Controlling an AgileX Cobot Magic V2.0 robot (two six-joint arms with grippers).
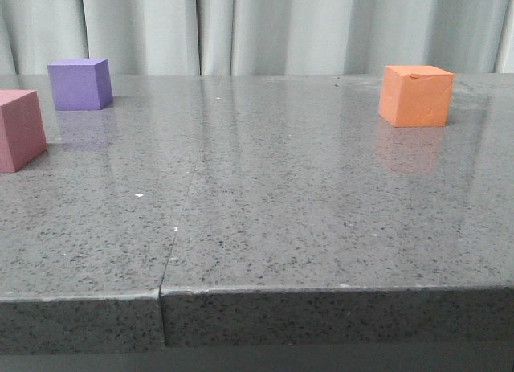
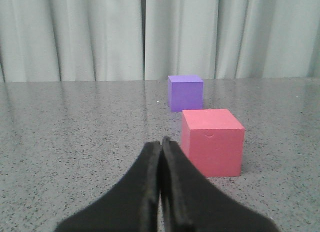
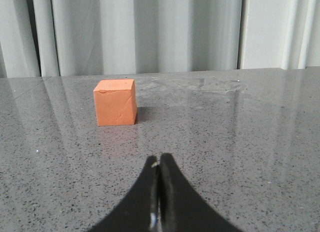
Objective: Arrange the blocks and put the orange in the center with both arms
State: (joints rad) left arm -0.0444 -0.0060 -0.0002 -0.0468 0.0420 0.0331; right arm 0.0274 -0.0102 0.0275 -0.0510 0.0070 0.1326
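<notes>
on the left of the table (image 1: 265, 227) the pink cube (image 1: 19, 129) is cut off by the frame edge, the purple cube (image 1: 79, 83) just behind it; left gripper (image 2: 161, 144) jaws closed, empty, pink cube ahead. far right, the orange cube (image 1: 415, 96) lies ahead of the right gripper (image 3: 159, 162), jaws closed, so the right arm is nearer; neither arm shows in front view

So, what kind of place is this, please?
Probably a lab or test bench, not a home: a bare speckled grey tabletop, a plain pale curtain behind it, and only three foam cubes, such as the orange cube.
</notes>
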